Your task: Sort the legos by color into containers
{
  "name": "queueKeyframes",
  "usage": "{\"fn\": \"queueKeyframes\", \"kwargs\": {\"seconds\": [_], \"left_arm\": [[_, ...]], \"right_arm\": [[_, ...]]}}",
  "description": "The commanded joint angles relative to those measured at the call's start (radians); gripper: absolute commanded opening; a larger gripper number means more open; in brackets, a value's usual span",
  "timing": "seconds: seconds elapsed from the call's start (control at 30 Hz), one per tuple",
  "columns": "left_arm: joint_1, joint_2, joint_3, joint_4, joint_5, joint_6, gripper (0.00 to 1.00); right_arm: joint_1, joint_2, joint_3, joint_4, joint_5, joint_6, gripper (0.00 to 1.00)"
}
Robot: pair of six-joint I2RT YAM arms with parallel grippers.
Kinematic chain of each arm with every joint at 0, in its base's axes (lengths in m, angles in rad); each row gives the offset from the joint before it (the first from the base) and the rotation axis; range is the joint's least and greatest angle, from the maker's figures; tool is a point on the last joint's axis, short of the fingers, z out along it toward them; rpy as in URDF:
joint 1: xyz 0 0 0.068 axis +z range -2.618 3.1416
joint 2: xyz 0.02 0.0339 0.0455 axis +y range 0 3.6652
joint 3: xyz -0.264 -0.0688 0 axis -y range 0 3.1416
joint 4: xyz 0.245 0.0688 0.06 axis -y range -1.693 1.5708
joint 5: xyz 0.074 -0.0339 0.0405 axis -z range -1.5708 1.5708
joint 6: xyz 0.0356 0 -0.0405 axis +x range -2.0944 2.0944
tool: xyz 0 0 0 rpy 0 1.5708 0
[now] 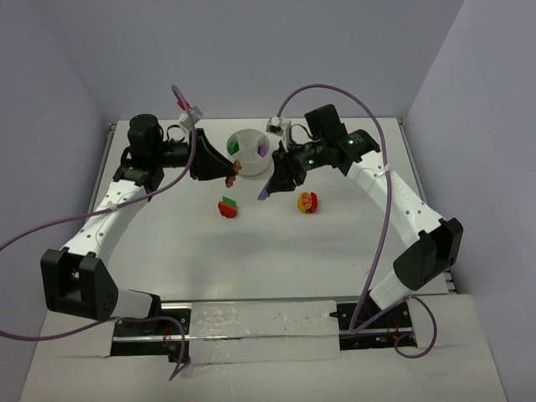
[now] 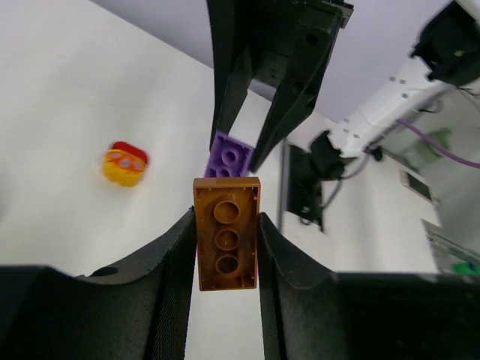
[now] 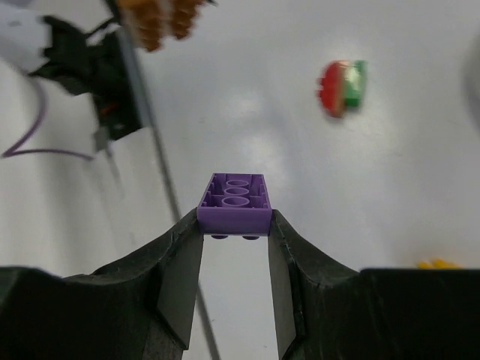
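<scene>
1. The orange-brown brick [image 2: 226,232] is clamped by its 2 long sides between the fingers of the left gripper [image 2: 226,225], with its hollow underside turned toward the wrist camera. In the top view it is held in the air just left of centre, close beside the lower left of the white bowl [image 1: 251,167].
2. The purple brick [image 3: 235,202] is pinched across its width by the right gripper [image 3: 235,229], hollow underside toward the wrist camera. It is also held off the table, just below the bowl in the top view and near the orange-brown brick.
3. Both bricks are judged to be light, stiff and smooth-walled. The flat opposite side walls are the best place to take hold. A grip on a corner or over the studs would probably let a brick twist or pop free.
4. 2 legos are left on the table near the centre of the top view: a red-and-green one [image 1: 228,207] and, to its right, a yellow-and-red one [image 1: 307,201]. They are apart from each other and nothing touches them.
5. The bowl is seen at the upper centre. A green piece [image 1: 235,147] is seen in its left section and a purple piece [image 1: 263,149] in its right section. What the other sections hold cannot be made out.
6. The purple brick is judged to belong with that purple piece, and the orange-brown brick in a section of its own.
</scene>
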Motion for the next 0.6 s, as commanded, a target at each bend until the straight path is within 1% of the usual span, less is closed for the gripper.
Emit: {"fn": "queueKeyframes", "kwargs": {"seconds": [0.0,0.13,0.2,0.37,0.57], "left_arm": [[0.045,-0.036,0.046,-0.109,-0.110,0.144,0.00],[0.070,-0.041,0.041,-0.157,-0.127,0.199,0.00],[0.074,-0.040,0.047,-0.191,-0.130,0.250,0.00],[0.077,-0.035,0.033,-0.149,-0.141,0.265,0.00],[0.088,-0.015,0.031,-0.066,-0.195,0.244,0.00]], "right_arm": [[-0.008,0.040,0.106,0.152,0.334,0.057,0.00],[-0.008,0.115,0.209,0.163,0.456,-0.012,0.00],[-0.010,0.195,0.254,0.162,0.509,-0.050,0.00],[-0.014,0.300,0.312,0.209,0.581,-0.097,0.00],[-0.028,0.398,0.348,0.291,0.621,-0.071,0.00]]}}
